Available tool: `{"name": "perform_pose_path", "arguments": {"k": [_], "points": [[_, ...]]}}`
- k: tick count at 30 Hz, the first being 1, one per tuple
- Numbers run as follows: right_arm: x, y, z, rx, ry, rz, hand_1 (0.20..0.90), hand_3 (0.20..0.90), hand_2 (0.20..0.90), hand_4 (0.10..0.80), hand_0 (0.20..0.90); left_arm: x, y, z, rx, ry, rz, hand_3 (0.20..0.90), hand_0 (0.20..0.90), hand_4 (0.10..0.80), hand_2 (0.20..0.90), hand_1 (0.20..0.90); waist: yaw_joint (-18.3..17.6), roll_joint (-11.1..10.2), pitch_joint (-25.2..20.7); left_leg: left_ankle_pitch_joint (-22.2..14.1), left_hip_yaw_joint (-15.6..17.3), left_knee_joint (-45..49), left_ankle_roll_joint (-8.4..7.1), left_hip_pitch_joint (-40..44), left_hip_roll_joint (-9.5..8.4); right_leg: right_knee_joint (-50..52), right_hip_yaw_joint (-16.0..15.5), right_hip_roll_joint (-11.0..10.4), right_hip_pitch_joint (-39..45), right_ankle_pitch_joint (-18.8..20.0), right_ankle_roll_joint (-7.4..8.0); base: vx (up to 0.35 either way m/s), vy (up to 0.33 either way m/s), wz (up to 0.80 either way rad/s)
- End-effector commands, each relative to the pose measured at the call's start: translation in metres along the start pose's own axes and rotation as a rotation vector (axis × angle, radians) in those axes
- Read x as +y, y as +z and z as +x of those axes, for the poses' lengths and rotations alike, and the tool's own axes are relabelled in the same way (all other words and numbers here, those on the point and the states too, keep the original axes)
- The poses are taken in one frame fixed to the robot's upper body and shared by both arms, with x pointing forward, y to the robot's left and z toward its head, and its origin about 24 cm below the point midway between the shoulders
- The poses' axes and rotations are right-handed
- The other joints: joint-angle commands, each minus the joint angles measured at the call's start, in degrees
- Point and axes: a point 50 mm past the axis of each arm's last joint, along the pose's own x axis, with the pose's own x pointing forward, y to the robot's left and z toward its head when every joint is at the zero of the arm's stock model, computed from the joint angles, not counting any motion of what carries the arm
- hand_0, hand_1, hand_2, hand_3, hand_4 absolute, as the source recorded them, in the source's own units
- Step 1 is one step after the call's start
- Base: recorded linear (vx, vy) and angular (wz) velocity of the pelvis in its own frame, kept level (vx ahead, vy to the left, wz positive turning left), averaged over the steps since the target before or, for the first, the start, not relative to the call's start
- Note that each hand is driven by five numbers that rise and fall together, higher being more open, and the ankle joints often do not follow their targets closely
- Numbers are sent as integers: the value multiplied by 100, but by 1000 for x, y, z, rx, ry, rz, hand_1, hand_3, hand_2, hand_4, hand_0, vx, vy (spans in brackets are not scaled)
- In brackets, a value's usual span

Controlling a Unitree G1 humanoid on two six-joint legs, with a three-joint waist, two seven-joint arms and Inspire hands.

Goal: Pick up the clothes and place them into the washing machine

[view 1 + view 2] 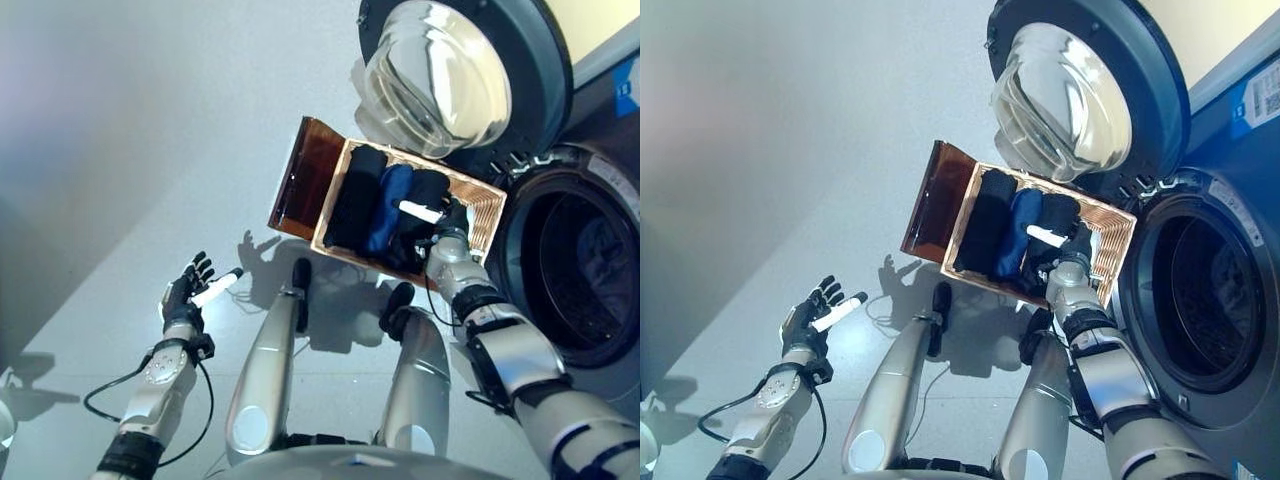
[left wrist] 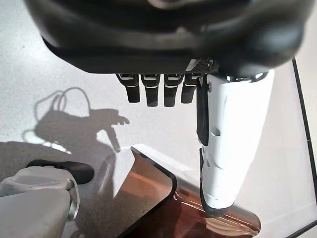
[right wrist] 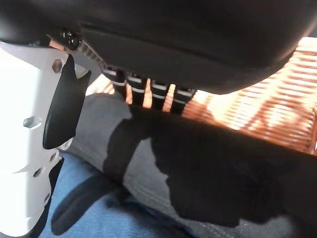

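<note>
Right now my right hand (image 1: pixel 448 235) hangs over the woven brown wicker basket (image 1: pixel 485 205), its fingers (image 3: pixel 148 91) reaching down to the dark grey folded garment (image 3: pixel 148 163), white-covered thumb out to the side; whether they are on the cloth yet I cannot tell, since they are half hidden. The clothes lie packed side by side in the basket: a black folded piece (image 1: pixel 355 195), a blue rolled denim piece (image 1: pixel 390 205), and the dark one beneath my hand. I judge them soft, light and floppy (nothing to break), apt to unroll and trail once lifted. Best to dig my fingers under a fold in the middle and pinch thick cloth, not a loose edge. Just beside the basket gapes the dark drum of the washing machine (image 1: pixel 575 275), its round glass door (image 1: pixel 440 70) swung open. My left hand (image 1: pixel 190 290) idles well apart above the grey floor (image 1: pixel 120 150), fingers straight and empty.
</note>
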Motion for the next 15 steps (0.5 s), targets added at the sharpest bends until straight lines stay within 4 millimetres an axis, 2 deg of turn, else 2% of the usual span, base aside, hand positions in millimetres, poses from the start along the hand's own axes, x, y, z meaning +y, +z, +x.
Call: {"name": "perform_pose_path", "arguments": {"k": [1, 6, 12, 13, 14, 15], "points": [[-2, 36, 4, -115, -21, -16, 900, 900, 900, 800, 900, 12, 20, -11, -117, 2, 40, 900, 900, 800, 900, 900, 226, 197, -252, -329, -261, 201, -407, 16, 178, -494, 514, -263, 146, 504, 344, 0, 0, 0], [0, 41, 6, -112, -29, -79, 900, 900, 900, 800, 900, 9, 22, -10, -128, -10, 47, 900, 900, 800, 900, 900, 265, 227, -194, -326, -263, 250, -368, -82, 151, -464, 510, -293, 82, 516, 354, -4, 4, 1], [-3, 37, 8, -69, -51, -124, 900, 900, 900, 800, 900, 7, 25, -9, -139, -18, 59, 900, 900, 800, 900, 900, 284, 228, -167, -308, -274, 221, -366, -99, 135, -448, 494, -309, 74, 500, 345, 10, 3, 3], [-3, 37, 8, -61, -50, -132, 840, 840, 840, 757, 840, 6, 26, -9, -145, -18, 58, 900, 900, 800, 900, 900, 292, 233, -168, -312, -267, 212, -371, -99, 137, -457, 497, -314, 73, 494, 343, 0, 0, 0], [-3, 37, 8, -60, -48, -134, 711, 711, 711, 665, 711, 7, 27, -9, -149, -19, 61, 900, 900, 800, 900, 900, 294, 233, -164, -313, -265, 221, -373, -114, 138, -448, 497, -310, 63, 487, 342, 0, 0, 0], [-3, 38, 8, -60, -47, -138, 513, 513, 513, 524, 513, 6, 28, -9, -155, -20, 64, 900, 900, 800, 900, 900, 292, 236, -157, -312, -262, 243, -380, -132, 140, -429, 509, -310, 44, 478, 338, 0, 0, 0]]}}
